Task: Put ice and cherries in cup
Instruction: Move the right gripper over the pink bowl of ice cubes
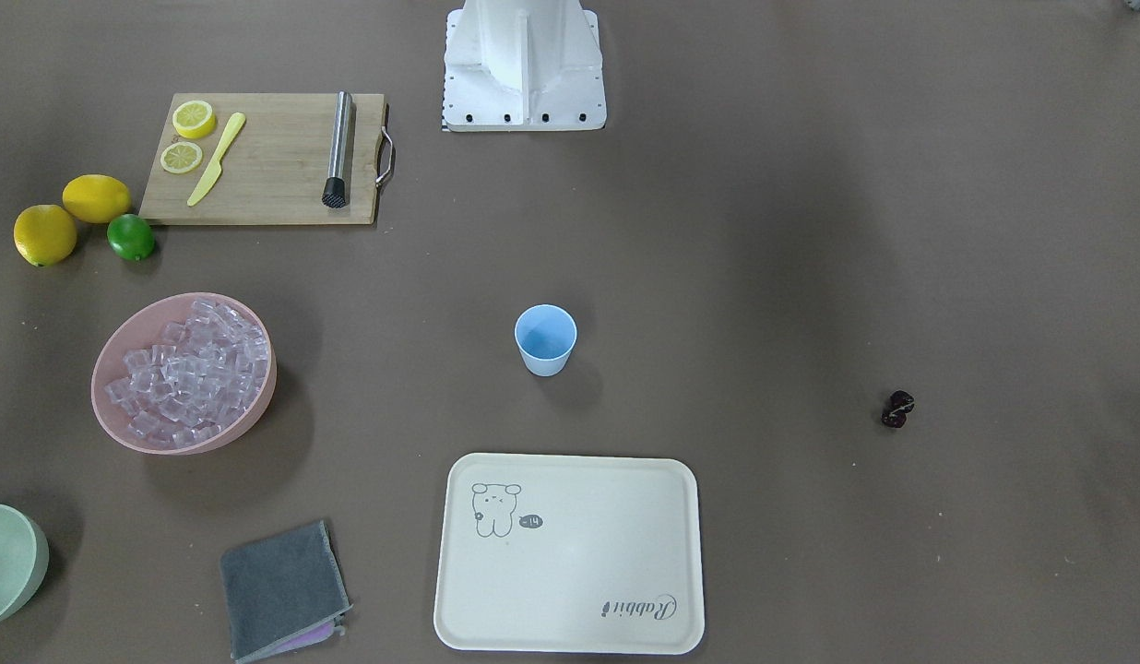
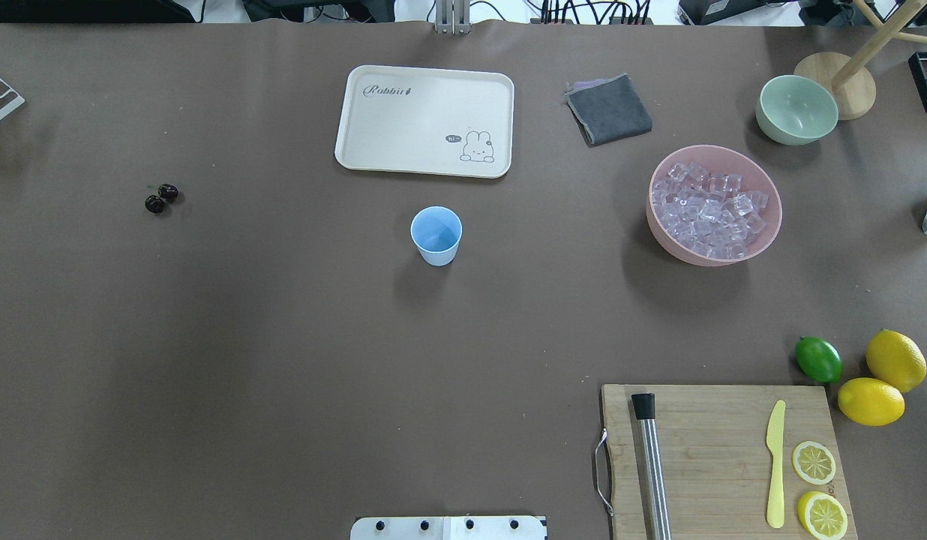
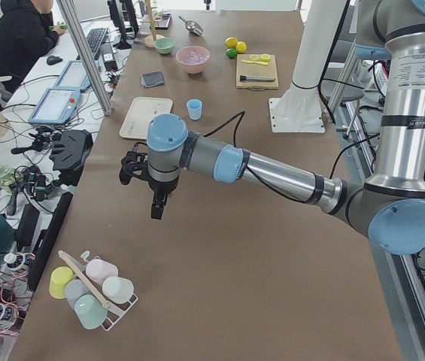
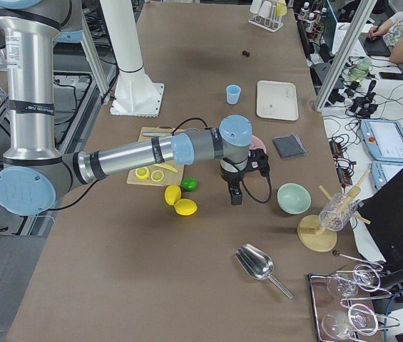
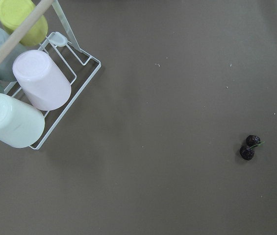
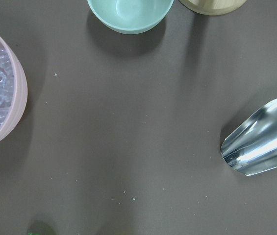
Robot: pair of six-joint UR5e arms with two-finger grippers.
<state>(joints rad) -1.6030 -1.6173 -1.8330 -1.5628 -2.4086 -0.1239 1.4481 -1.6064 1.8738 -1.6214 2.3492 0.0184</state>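
blue plastic cup [image 1: 545, 339] stands upright mid-table, near the tray [image 1: 579, 563]. ice [image 1: 190, 371] fills the pink bowl [image 1: 249, 420] on my right; the cherries [image 1: 897, 409] lie on bare table, well to my left. my left gripper [image 3: 156, 210] and right gripper [image 4: 236, 197] hang above the table (fingers spread or closed, i cannot tell).

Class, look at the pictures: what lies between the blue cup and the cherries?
Nothing: only bare brown table separates the cup from the cherries, as the overhead view shows.
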